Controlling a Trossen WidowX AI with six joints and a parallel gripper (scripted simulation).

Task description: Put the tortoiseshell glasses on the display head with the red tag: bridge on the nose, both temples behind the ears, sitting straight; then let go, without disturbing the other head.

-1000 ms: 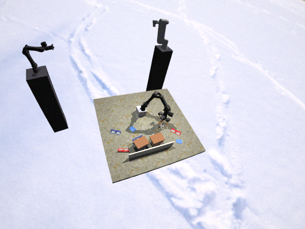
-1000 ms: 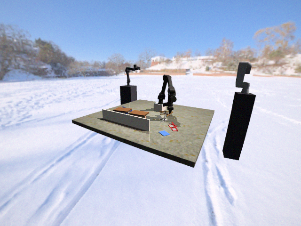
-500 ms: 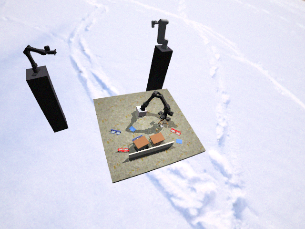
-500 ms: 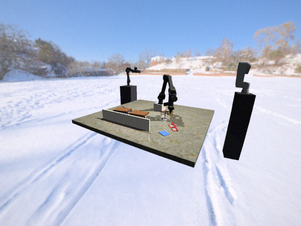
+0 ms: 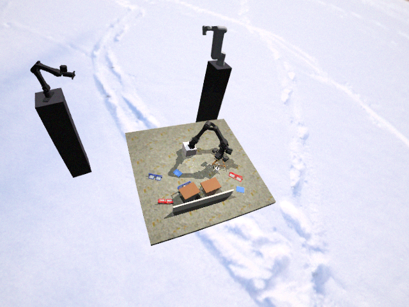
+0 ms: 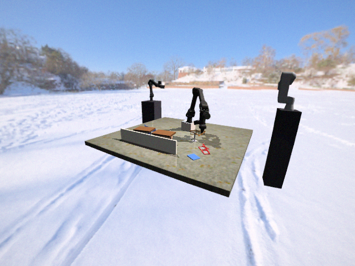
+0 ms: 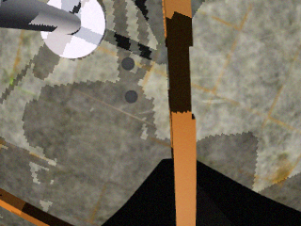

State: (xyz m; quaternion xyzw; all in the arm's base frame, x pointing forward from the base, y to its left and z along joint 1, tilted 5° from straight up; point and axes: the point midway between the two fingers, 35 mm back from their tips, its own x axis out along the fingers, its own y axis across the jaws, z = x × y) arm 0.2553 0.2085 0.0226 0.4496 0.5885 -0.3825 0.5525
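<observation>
My gripper [image 5: 220, 159] [image 6: 201, 131] [image 7: 177, 169] is shut on the tortoiseshell glasses [image 5: 221, 162] [image 6: 196, 132] and holds them a little above the platform. In the wrist view one orange and dark-brown bar of the glasses [image 7: 179, 7] runs up from between the fingers, and another bar crosses the bottom left corner. Below them stands a thin grey post on a round white base [image 7: 90, 15] [image 5: 216, 168] [image 6: 194, 140]. I cannot make out a display head or a red tag in any view.
Red glasses [image 5: 235, 176] [image 6: 204, 149] lie right of the gripper. More red glasses [image 5: 165, 200] and blue glasses [image 5: 154, 175] lie on the left. Two brown-topped blocks [image 5: 190, 190] [image 5: 210, 185] stand behind a white wall [image 5: 202, 200] [image 6: 147, 141]. Blue tags [image 5: 177, 173] [image 5: 239, 189] lie flat.
</observation>
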